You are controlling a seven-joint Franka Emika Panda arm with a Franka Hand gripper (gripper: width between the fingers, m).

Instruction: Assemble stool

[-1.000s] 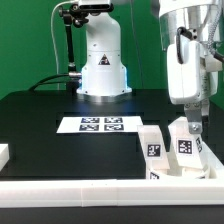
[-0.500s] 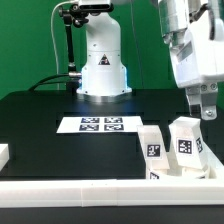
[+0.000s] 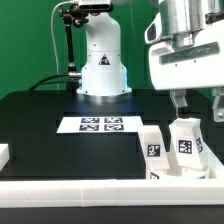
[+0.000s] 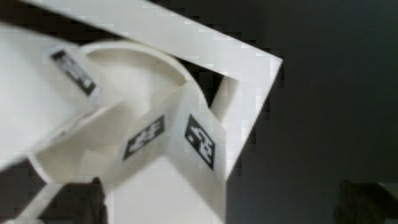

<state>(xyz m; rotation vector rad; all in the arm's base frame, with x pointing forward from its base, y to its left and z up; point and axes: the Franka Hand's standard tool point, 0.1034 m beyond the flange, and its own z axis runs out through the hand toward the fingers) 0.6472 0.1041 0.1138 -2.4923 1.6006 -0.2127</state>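
Observation:
My gripper [image 3: 199,108] hangs open and empty above the right-hand stool leg [image 3: 186,146], clear of it. A second leg [image 3: 152,152] stands just to the exterior view's left of that one, both white with black-and-white tags, in the front right corner. In the wrist view the gripper [image 4: 210,214] looks down on a tagged leg [image 4: 169,135] that stands on the round seat [image 4: 121,85]. Its dark fingertips [image 4: 64,205] show at the picture's edge with the leg's top showing between them. I cannot make out the third leg.
The marker board [image 3: 100,124] lies flat mid-table in front of the robot base [image 3: 102,70]. A long white border rail [image 3: 90,190] runs along the front edge and turns a corner behind the parts [image 4: 214,45]. A small white block [image 3: 3,153] sits at the exterior view's left.
The gripper has turned above the right-hand leg, so both open fingers now show side by side. The legs have stayed put.

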